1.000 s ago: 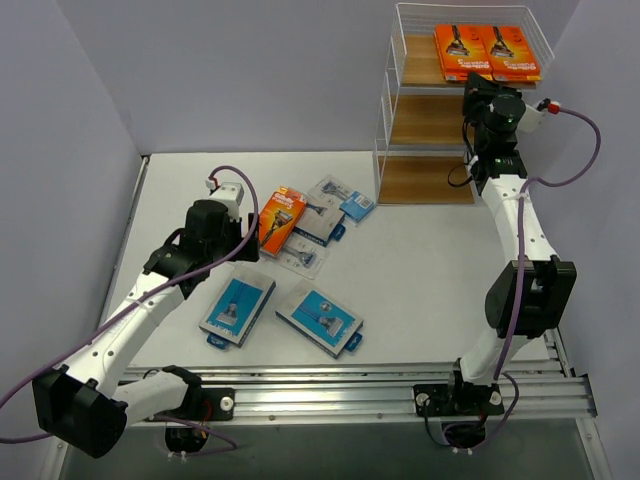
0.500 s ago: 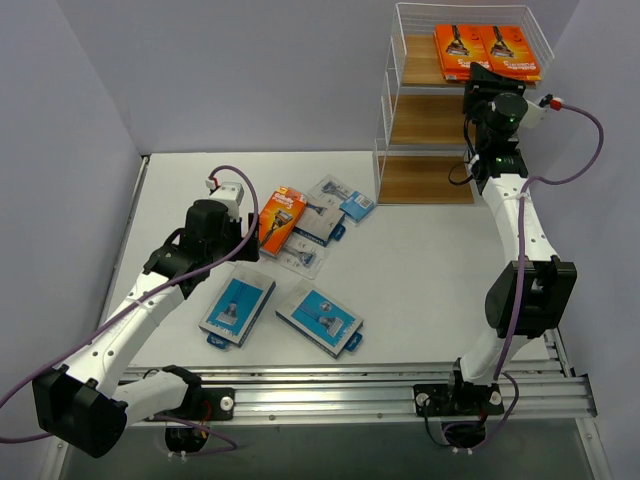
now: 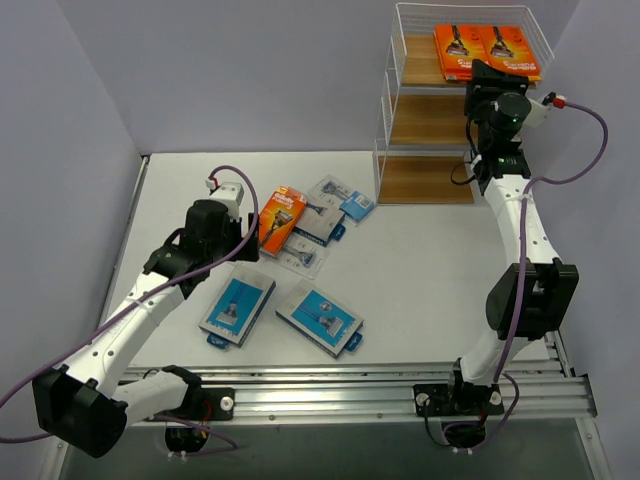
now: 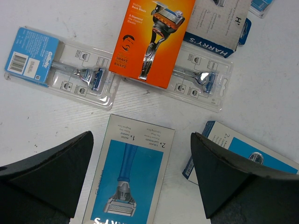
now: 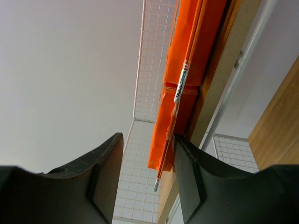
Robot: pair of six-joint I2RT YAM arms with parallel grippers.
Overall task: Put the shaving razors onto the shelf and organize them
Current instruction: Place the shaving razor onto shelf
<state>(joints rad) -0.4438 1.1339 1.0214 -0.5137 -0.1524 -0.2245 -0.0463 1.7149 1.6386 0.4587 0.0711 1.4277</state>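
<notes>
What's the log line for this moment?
left gripper open over blue pack | right gripper open at shelf top | two orange packs shelved

Orange razor packs (image 3: 463, 52), white mesh shelf (image 3: 425, 120)

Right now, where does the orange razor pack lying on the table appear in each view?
Top external: the orange pack lies left of centre.
Left wrist: top centre, partly over a clear blister pack.
Right wrist: not in it; only other orange packs show, on the shelf.
Shared landmark: the blue box just below it in the top external and left wrist views.
</notes>
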